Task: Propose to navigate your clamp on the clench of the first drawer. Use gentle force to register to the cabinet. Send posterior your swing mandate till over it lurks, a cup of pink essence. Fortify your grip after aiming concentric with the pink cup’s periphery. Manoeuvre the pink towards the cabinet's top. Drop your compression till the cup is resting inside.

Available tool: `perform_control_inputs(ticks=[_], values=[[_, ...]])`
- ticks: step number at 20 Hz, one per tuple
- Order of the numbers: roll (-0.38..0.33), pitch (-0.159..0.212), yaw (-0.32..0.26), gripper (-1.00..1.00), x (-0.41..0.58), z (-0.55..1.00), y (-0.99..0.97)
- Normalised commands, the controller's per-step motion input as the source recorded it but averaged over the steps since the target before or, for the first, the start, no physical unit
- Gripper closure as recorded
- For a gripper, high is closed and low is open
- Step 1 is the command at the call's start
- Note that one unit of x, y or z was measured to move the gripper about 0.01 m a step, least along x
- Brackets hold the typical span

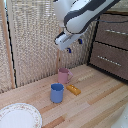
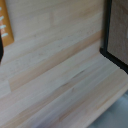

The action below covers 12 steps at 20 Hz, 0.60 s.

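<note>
The pink cup (image 1: 63, 76) stands upright on the wooden table (image 1: 95, 100), its handle toward the exterior view's right. My clamp (image 1: 74, 46) hangs in the air well above the cup and a little to its right. Its two blue fingertips (image 1: 68, 50) are apart with nothing between them, so it is open. The dark brown cabinet (image 1: 112, 42) fills the exterior view's right, with silver bar handles on its two drawer fronts (image 1: 116, 31). The wrist view shows bare table planks (image 2: 60, 75), a dark cabinet corner (image 2: 117, 30) and no cup.
A blue mug (image 1: 57, 93) stands just in front of the pink cup, with a flat orange piece (image 1: 73, 89) (image 2: 5, 25) beside it. A patterned white plate (image 1: 19, 116) lies at the front left. A woven screen (image 1: 35, 35) backs the table.
</note>
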Motion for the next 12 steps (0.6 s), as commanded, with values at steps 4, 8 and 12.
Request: perform_control_inputs(ticks=[4, 8, 12], values=[[-0.375, -0.001, 0.098, -1.00, -0.132, 0.00, -0.15], [-0.375, -0.051, 0.129, -1.00, -0.123, 0.00, -0.14], [-0.375, -0.095, 0.164, -1.00, -0.163, 0.00, -0.14]])
